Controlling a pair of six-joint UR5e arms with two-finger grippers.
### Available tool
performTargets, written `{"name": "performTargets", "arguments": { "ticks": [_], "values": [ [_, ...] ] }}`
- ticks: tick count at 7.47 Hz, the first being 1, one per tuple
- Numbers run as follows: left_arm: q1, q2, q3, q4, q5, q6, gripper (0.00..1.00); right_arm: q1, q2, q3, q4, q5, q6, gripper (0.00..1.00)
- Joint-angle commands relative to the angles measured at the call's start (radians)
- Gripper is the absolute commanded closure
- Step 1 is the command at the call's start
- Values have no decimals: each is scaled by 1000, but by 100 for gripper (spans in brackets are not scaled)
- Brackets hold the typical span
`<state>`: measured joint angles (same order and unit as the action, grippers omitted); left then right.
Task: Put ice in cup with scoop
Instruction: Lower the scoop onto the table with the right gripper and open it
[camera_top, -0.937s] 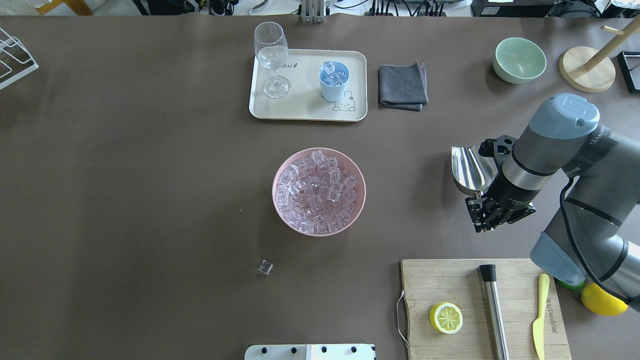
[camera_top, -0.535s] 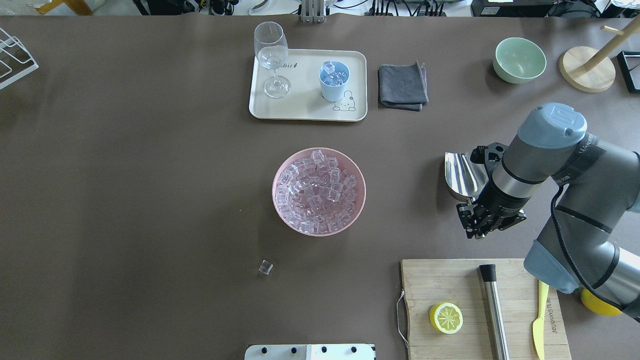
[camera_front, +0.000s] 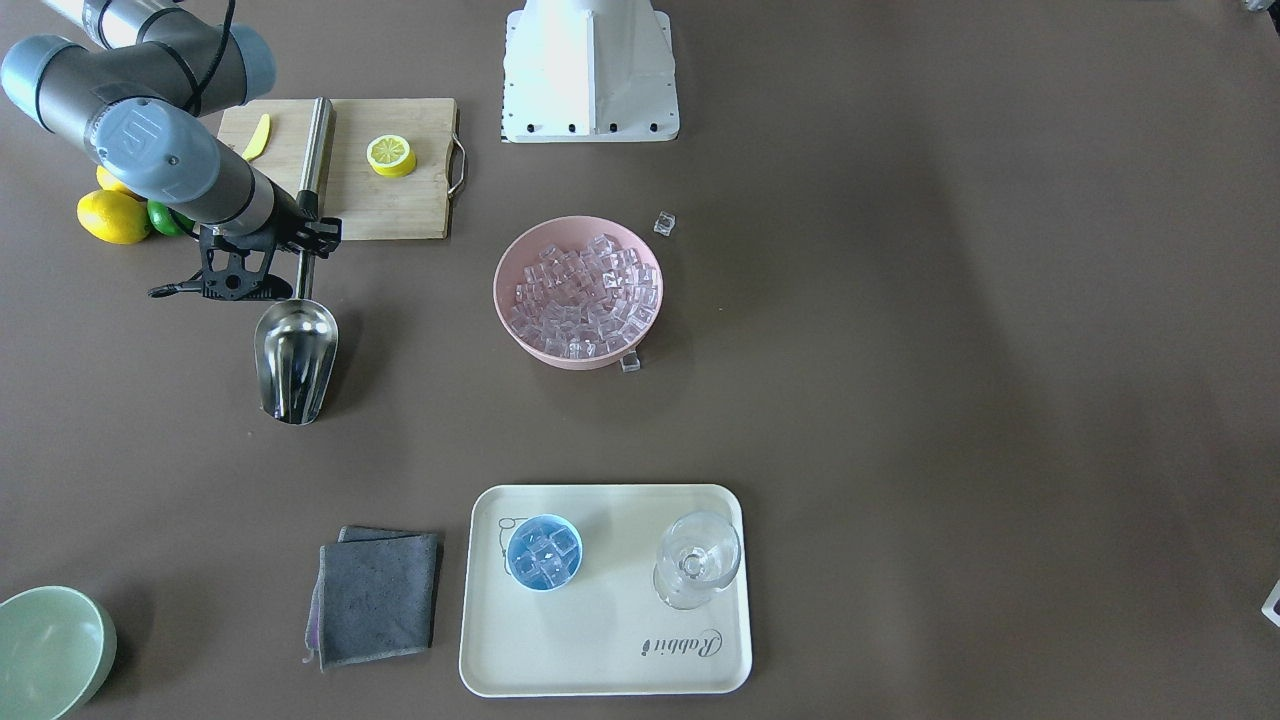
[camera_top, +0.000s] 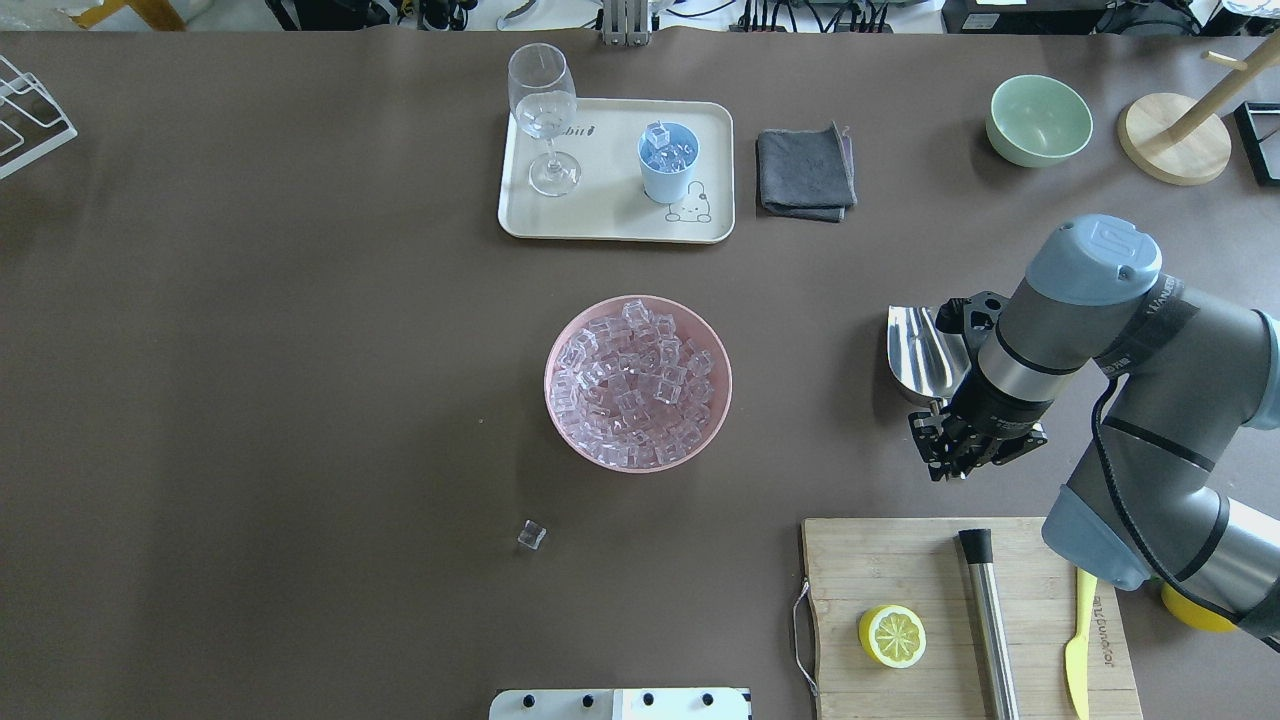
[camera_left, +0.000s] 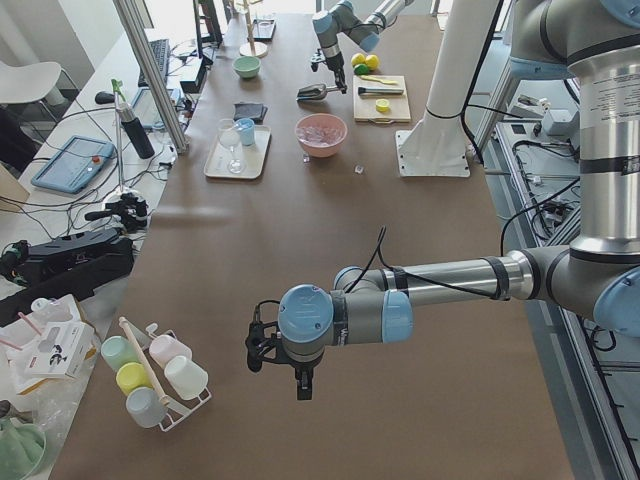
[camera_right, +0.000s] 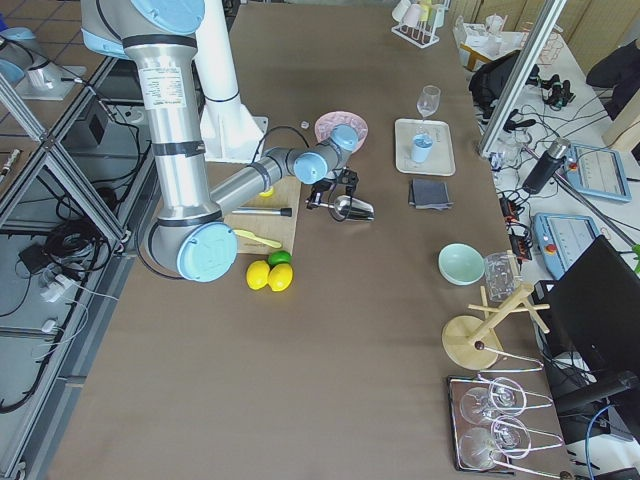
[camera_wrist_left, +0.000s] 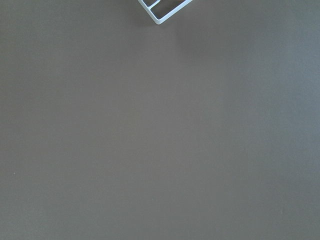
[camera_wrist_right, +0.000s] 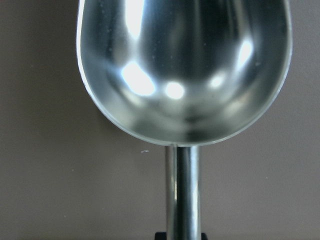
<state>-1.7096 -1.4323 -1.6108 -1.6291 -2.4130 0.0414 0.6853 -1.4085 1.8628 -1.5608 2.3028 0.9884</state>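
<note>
Front: clamps the right gripper (camera_front: 304, 262) on the handle of the empty scoop (camera_front: 295, 360), beside the cutting board (camera_front: 390, 205). Overhead: shows ice (camera_top: 637, 380) heaped in the pink bowl (camera_top: 549, 388), more in the cup (camera_top: 668, 186) on the tray (camera_top: 610, 216). Left side: cannot tell whether the left gripper (camera_left: 302, 391) is parted.

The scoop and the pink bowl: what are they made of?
The scoop looks like polished metal, probably stainless steel: mirror-like highlights. The pink bowl is opaque with a dull, even sheen, likely plastic, though ceramic is possible.

Right wrist camera close on scoop (camera_wrist_right: 182, 70)
</note>
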Motion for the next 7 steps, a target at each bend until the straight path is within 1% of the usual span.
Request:
{"name": "performTargets", "arguments": {
  "ticks": [1,2,3,4,5,7],
  "values": [
    [-1,0,-1,0,0,0,2,-1,0,-19,25,1,-2,100],
    [-1,0,0,0,0,0,2,-1,0,-55,85,1,-1,72],
    [-1,-2,-1,0,0,0,2,-1,2,-75,126,0,2,42],
    [1,0,-1,0,0,0,2,-1,2,-74,127,-2,3,11],
    [1,-2,-1,0,0,0,2,-1,2,-76,127,-2,1,2],
    [1,-2,-1,0,0,0,2,-1,3,-76,127,-2,1,2]
  ]
}}
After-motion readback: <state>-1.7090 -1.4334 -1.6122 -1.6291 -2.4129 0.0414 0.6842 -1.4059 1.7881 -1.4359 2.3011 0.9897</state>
